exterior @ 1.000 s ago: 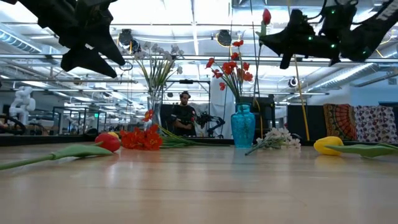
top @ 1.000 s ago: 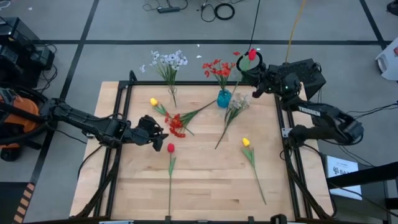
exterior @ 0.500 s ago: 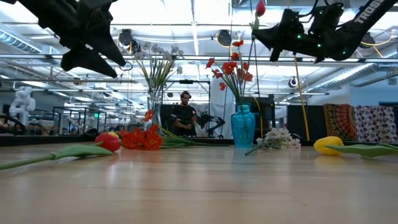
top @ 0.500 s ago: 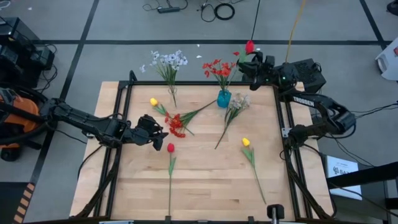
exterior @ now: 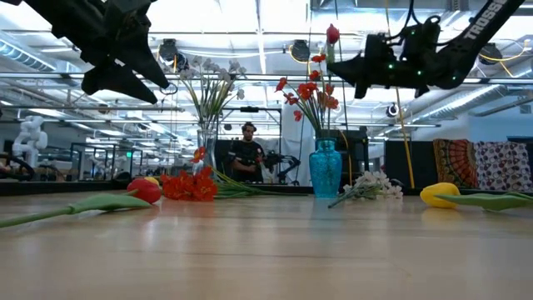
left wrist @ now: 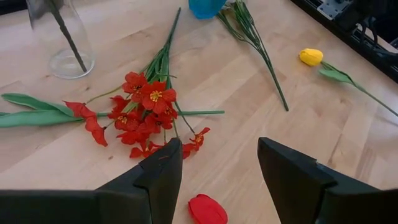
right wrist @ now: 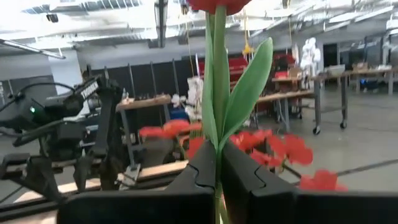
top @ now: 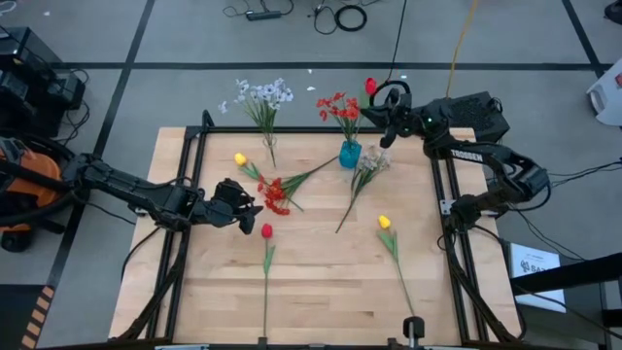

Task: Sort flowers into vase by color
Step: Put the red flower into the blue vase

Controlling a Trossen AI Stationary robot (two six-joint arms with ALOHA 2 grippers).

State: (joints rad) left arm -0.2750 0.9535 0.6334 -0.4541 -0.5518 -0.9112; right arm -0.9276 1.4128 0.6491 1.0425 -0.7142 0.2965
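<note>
One red tulip (top: 370, 87) sits pinched upright in my right gripper (top: 385, 109), jaws closed on its stem, held just beside the red sprays standing in the blue vase (top: 350, 154). I see my left gripper (top: 255, 205) hovering over the loose red spray (top: 275, 193), jaws apart, holding nothing.

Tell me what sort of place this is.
Probably a robotics lab or workshop: a light wooden worktable on a dark metal frame, loose black cables on the grey floor, and benches beneath ceiling lights.
</note>
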